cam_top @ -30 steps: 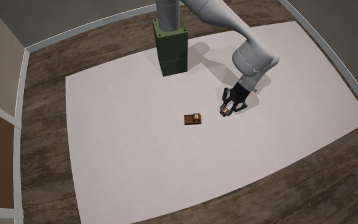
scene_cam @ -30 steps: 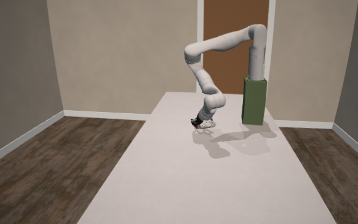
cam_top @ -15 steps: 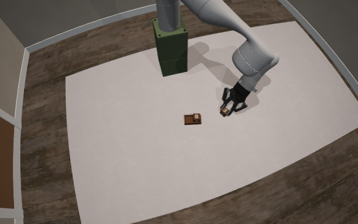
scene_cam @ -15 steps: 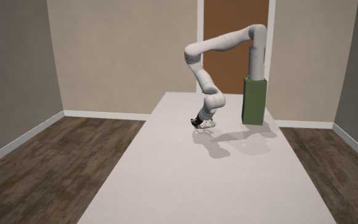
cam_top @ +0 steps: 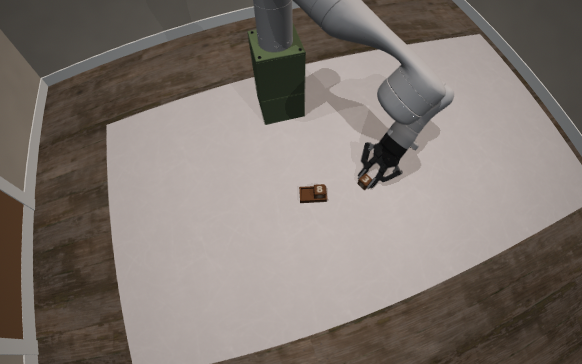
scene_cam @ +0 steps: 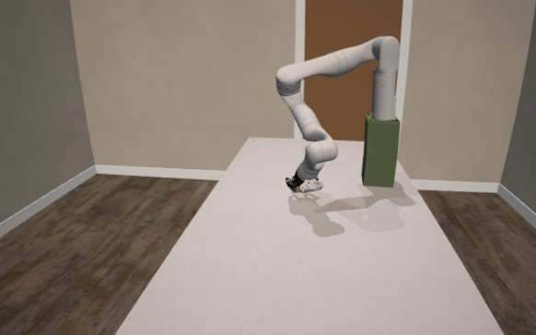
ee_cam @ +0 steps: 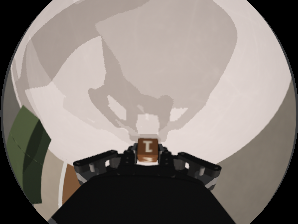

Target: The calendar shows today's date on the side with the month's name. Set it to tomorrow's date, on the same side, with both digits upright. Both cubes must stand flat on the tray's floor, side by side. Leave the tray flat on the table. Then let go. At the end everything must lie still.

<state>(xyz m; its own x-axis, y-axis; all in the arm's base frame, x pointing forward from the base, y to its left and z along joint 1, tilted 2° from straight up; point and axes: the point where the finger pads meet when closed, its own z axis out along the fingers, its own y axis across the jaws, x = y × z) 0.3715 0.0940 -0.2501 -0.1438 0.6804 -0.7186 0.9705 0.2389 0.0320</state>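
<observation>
A small brown tray lies flat on the white table top in the top view. One brown cube stands in its right half, a white 8 on its top face; the left half is empty. My gripper is to the tray's right, low over the table, shut on the second brown cube. In the wrist view this cube shows a white mark like a 1 between the black fingers. In the exterior view the tray is hidden behind the arm.
The arm's green pedestal stands at the back of the table. The white table top ends at wooden floor on all sides.
</observation>
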